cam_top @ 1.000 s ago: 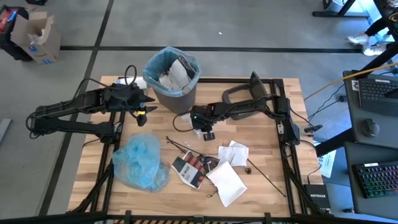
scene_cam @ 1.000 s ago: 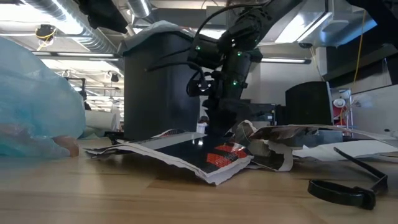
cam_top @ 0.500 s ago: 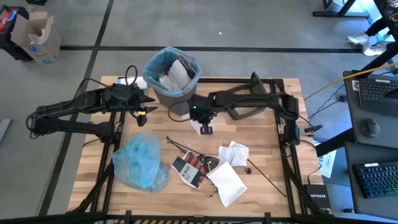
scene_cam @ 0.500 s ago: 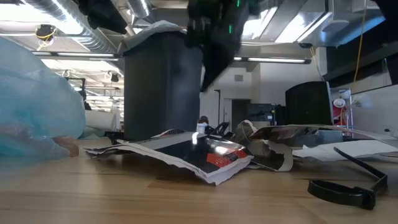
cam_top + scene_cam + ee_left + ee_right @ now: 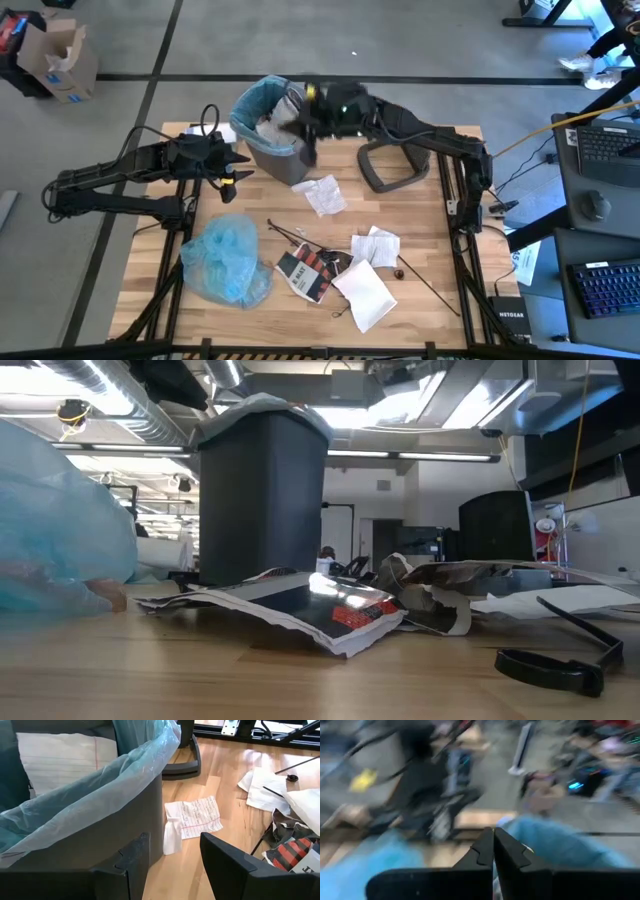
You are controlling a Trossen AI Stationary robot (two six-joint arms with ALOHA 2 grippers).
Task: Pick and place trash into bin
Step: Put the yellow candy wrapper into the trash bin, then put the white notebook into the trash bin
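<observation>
L arm waits at the counter's (image 5: 420,215) left edge, left tool (image 5: 232,168) just beside the bin (image 5: 290,160), fingers spread w/ nothing between them; in its wrist view the bin wall and blue liner (image 5: 100,785) fill the near side. Blue bag heap (image 5: 228,258) lies on the counter front-left, well apart from the bin.

Bin stands at the counter's back edge, already holding white crumpled paper (image 5: 272,125). Right tool (image 5: 305,105) is up over the bin's rim, right side; its fingers are pressed together, and the wrist view shows them meeting w/ no visible item between. Can't tell if a thin scrap is pinched there, pic too smeared.

Just right of the bin base a lined white paper (image 5: 324,195) lies flat on the counter, not in the bin. Grey lid (image 5: 392,165) sits near it, further right.

Front-centre: red-black-white packet (image 5: 308,272), white mailers (image 5: 365,290) and small white papers (image 5: 375,245) close together, thin dark sticks (image 5: 425,285) trailing right.

Step, as I read it: R arm at the drop-off point over the bin, prob w/ nothing to drop. Most litter not yet binned. Next move needs the tool opened, swung down to the lined paper beside the bin, and a low pinch on a raised crease, since a flat sheet gives little to grab.
</observation>
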